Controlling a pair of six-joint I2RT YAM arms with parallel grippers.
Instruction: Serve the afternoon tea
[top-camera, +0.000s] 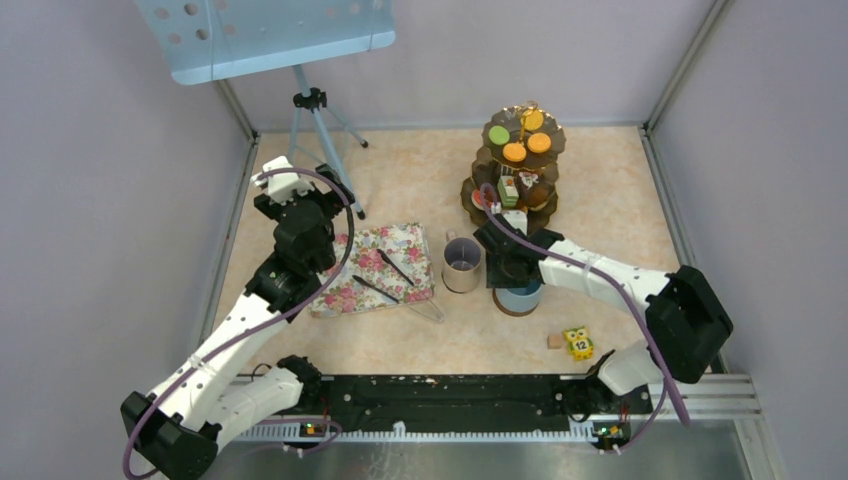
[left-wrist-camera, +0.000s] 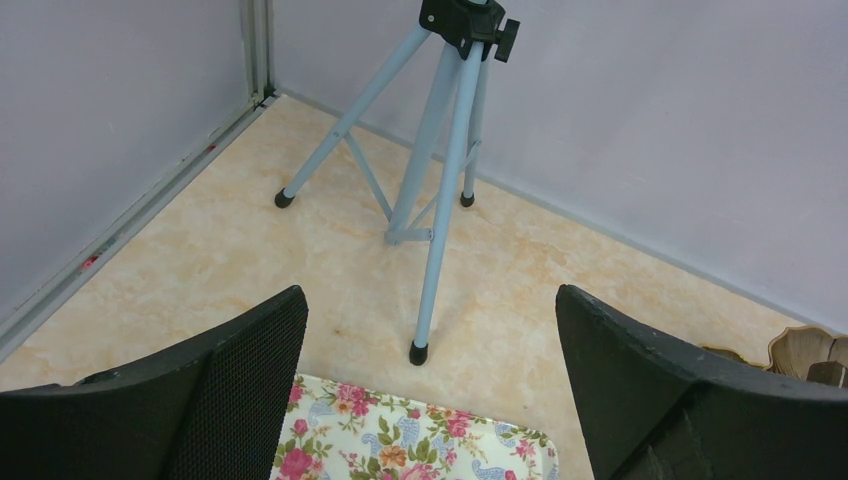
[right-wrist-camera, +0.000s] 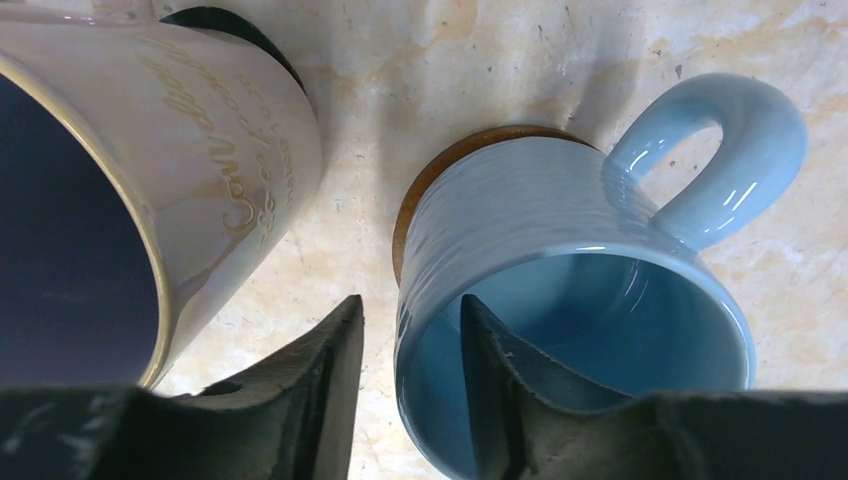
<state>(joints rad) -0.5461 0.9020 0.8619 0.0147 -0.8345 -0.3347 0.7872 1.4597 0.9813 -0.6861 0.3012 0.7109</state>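
Observation:
The dark three-tier stand (top-camera: 520, 170) at the back right holds orange rounds (top-camera: 515, 151), a green round (top-camera: 498, 134) and small cake slices lower down. The light blue cup (top-camera: 520, 297) (right-wrist-camera: 560, 200) stands upright on the brown saucer (right-wrist-camera: 440, 170), next to the grey mug (top-camera: 462, 262) (right-wrist-camera: 230, 150). My right gripper (top-camera: 510, 270) (right-wrist-camera: 408, 320) straddles the cup's rim, one finger inside and one outside. A gap shows on both sides of the wall. My left gripper (top-camera: 318, 205) (left-wrist-camera: 430, 300) is open and empty above the far edge of the floral tray (left-wrist-camera: 400, 440).
The floral tray (top-camera: 372, 265) carries two dark utensils. A light blue tripod (top-camera: 318, 130) (left-wrist-camera: 440, 180) with a perforated panel stands at the back left, one foot just beyond the tray. A yellow owl block (top-camera: 578, 342) lies front right. Walls enclose three sides.

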